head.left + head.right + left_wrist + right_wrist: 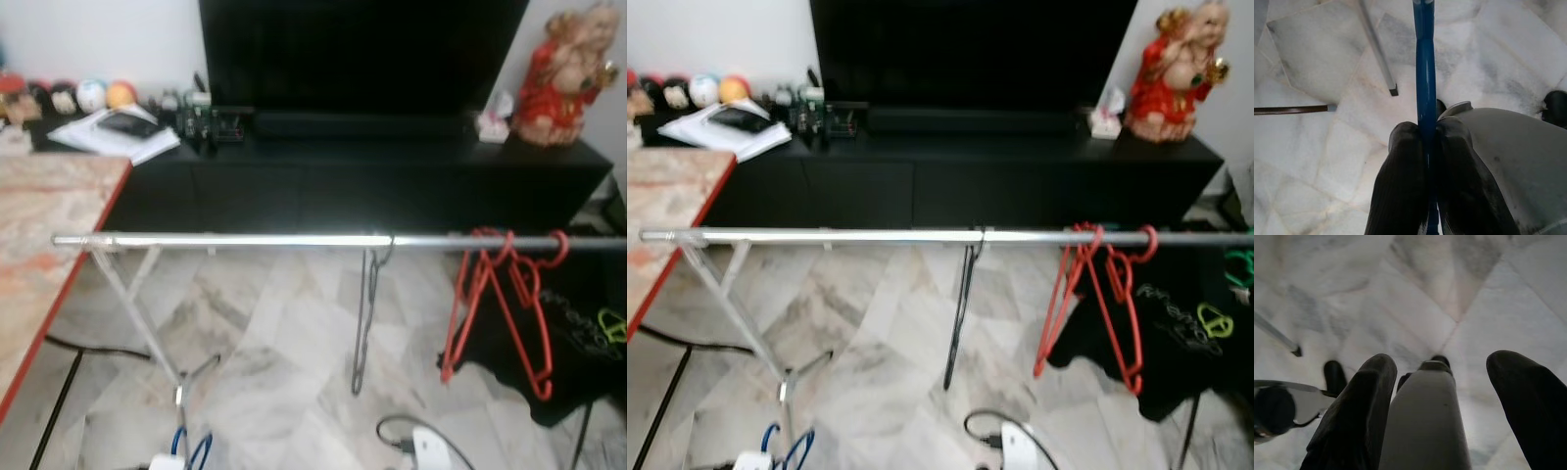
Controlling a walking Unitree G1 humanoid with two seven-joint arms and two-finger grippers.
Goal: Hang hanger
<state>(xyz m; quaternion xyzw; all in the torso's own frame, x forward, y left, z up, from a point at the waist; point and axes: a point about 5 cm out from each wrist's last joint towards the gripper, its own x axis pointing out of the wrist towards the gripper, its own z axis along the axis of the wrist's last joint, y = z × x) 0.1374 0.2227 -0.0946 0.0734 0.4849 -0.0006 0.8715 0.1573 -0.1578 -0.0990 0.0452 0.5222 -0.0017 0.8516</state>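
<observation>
Left fingers (pixel 1400 186) pinch blue hanger (pixel 1425 88) between them, above marble floor (pixel 1312 161)

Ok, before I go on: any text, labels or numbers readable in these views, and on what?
None can be read.
Black garment hanging at the right end of the rail: pale and green print, too blurred to read.
Papers on the black cabinet: too small to read.
</observation>
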